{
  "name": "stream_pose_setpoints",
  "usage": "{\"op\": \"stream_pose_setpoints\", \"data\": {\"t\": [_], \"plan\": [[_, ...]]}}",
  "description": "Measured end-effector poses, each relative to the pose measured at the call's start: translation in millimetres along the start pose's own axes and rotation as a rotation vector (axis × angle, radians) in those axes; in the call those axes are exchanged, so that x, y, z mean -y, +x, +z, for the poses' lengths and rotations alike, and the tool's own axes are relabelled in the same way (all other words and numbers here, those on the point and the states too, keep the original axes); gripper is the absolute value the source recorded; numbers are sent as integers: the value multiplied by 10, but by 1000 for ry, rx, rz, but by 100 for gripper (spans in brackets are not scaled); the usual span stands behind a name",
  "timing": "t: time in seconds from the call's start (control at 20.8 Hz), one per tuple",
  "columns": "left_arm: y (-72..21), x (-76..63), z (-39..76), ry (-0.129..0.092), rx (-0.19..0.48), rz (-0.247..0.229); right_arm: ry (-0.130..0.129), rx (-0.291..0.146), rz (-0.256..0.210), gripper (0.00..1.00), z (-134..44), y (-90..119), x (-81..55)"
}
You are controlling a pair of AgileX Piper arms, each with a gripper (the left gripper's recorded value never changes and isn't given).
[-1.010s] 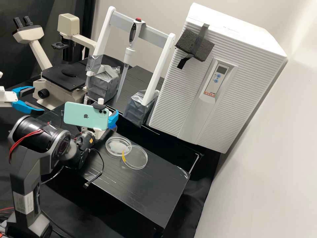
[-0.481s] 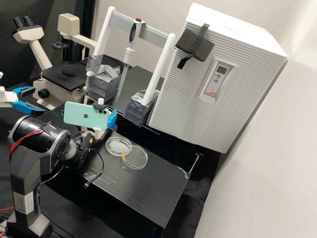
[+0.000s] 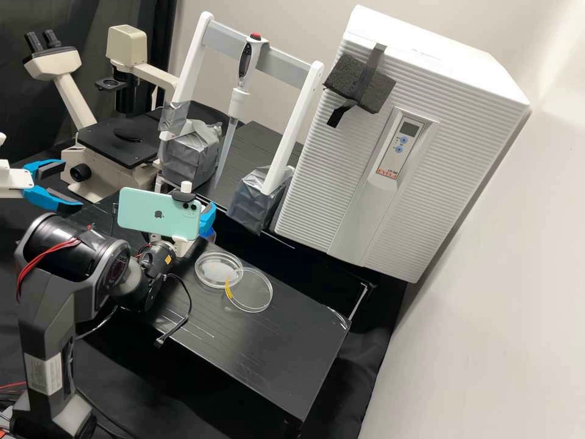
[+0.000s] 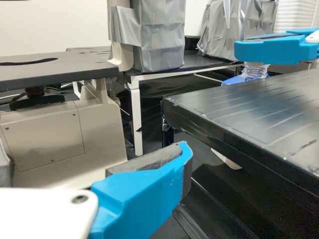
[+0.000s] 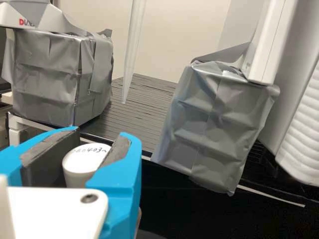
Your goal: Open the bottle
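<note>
The bottle's white cap (image 5: 83,167) sits between the two blue fingers of my right gripper (image 5: 88,148), and both grey pads press against its sides. In the left wrist view the same gripper (image 4: 276,47) hovers over the raised black platform, with the bottle's clear neck (image 4: 255,72) just under its fingers. In the high view a mint-green phone on the arm hides the bottle, and one blue finger (image 3: 208,218) of the right gripper pokes out beside it. My left gripper (image 3: 67,185) stands open at the far left, apart from the bottle, holding nothing.
Two clear petri dishes (image 3: 234,280) lie on the raised black platform (image 3: 268,347). A microscope (image 3: 97,146) stands behind the left gripper. A pipette stand with taped grey feet (image 3: 259,195) and a large white ribbed machine (image 3: 390,152) close off the back and right.
</note>
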Motion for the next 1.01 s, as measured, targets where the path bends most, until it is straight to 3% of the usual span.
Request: {"op": "stream_pose_setpoints", "data": {"t": [0.38, 0.63, 0.72, 1.01], "plan": [[6, 0, -4, -7, -10, 5, -1, -18, 35, 0, -43, -34, -106], [13, 20, -9, -13, -13, -1, 38, -43, 58, 0, -62, -95, -215], [13, 20, -9, -13, -13, -1, 44, -59, 48, 0, -58, -154, -237], [13, 19, -11, -13, -14, 0, 13, -137, -59, 0, -40, -473, -198]]}}
